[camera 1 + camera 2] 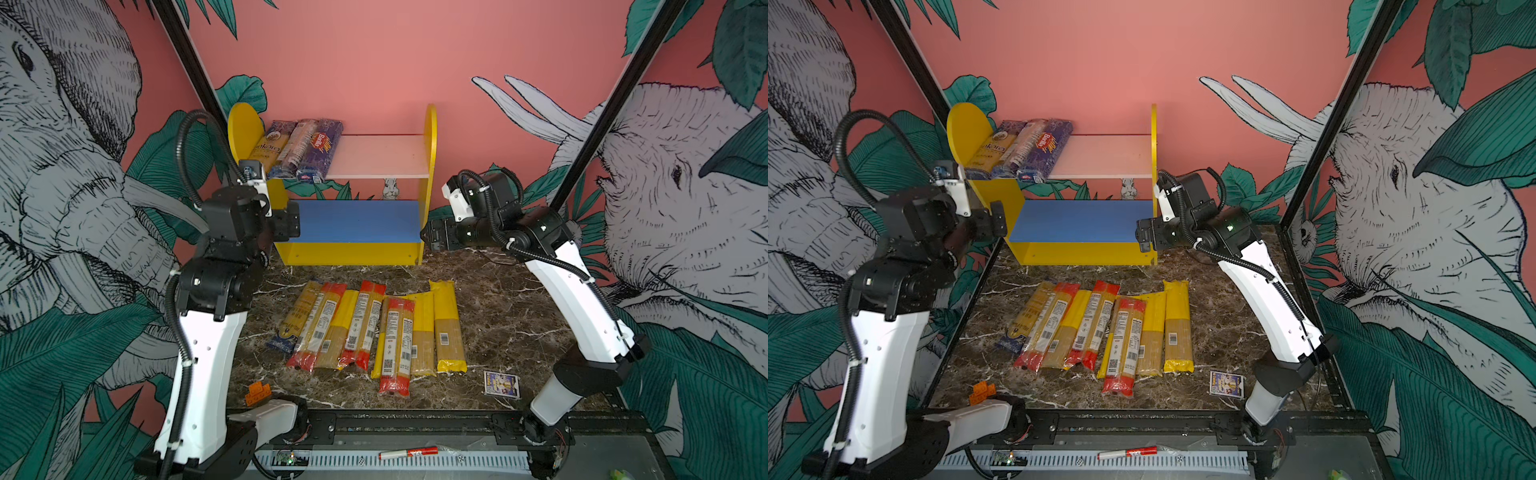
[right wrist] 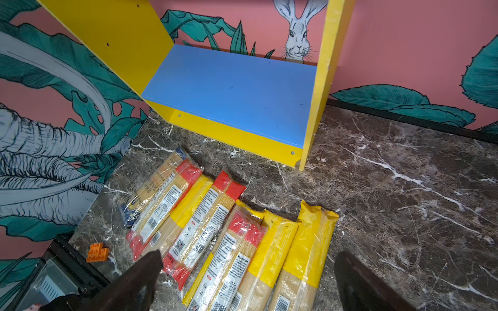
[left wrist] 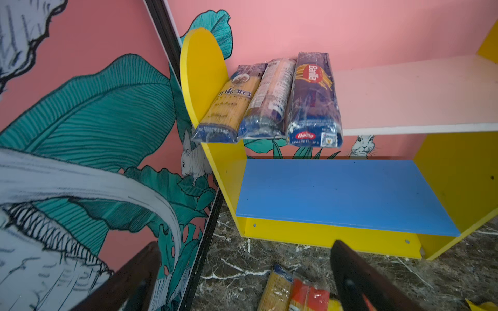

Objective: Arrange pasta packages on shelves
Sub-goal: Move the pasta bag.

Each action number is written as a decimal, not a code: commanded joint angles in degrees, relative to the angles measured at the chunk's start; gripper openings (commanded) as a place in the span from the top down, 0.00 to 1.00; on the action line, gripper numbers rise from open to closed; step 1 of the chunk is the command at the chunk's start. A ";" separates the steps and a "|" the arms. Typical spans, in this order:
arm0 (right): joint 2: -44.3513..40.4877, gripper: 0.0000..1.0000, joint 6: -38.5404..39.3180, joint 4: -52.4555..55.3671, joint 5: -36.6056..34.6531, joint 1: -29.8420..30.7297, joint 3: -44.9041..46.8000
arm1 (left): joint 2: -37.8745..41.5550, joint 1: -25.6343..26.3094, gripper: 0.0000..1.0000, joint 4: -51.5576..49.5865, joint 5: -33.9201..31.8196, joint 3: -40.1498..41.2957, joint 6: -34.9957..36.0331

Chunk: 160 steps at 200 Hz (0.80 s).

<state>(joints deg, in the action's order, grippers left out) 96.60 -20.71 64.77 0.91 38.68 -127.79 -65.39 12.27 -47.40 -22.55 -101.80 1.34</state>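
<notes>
The yellow shelves (image 1: 430, 137) stand against the back wall, with a pale pink upper board (image 1: 378, 156) and a bare blue lower board (image 1: 357, 220). Three blue-ended pasta packages (image 1: 303, 149) (image 3: 269, 102) lie side by side at the upper board's left end, overhanging its front edge. Several yellow and red-ended pasta packages (image 1: 374, 328) (image 2: 229, 237) lie in a row on the marble table in front. My left gripper (image 1: 289, 222) (image 3: 245, 243) hovers open and empty by the unit's left panel. By the unit's right panel my right gripper (image 1: 432, 237) (image 2: 249, 253) is open and empty.
An orange toy block (image 1: 257, 392) sits at the table's front left. A small purple-blue card box (image 1: 501, 384) lies at the front right. On the front rail rests a red marker (image 1: 409, 452). Black frame posts (image 1: 623, 95) rise at both back corners.
</notes>
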 commanded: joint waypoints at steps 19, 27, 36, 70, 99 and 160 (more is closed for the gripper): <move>0.28 0.01 0.99 2.20 0.72 2.27 0.42 | 8.88 -0.23 0.01 -8.65 1.02 12.86 -6.62; 0.30 0.01 0.91 2.56 0.71 2.77 0.71 | 10.66 -0.31 0.01 -9.47 2.39 15.77 -8.29; 0.18 0.01 0.64 2.92 0.72 3.20 1.02 | 12.49 -0.26 0.01 -10.17 4.13 18.81 -10.15; -0.25 0.01 -0.34 3.88 0.16 4.82 2.27 | 17.89 -0.24 0.02 -10.70 9.75 29.75 -16.25; -1.47 0.01 -1.44 3.93 0.07 5.70 4.39 | 20.35 -0.23 0.02 -8.74 14.76 38.25 -17.46; -3.05 0.01 -4.38 10.96 -9.21 5.59 5.84 | 19.63 12.03 0.03 -1.84 20.30 50.34 -34.18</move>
<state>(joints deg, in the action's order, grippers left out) 95.72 -23.09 70.02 -1.58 44.21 -120.60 -45.71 17.08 -52.49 -2.76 -54.17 -23.42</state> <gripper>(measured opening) 0.989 0.967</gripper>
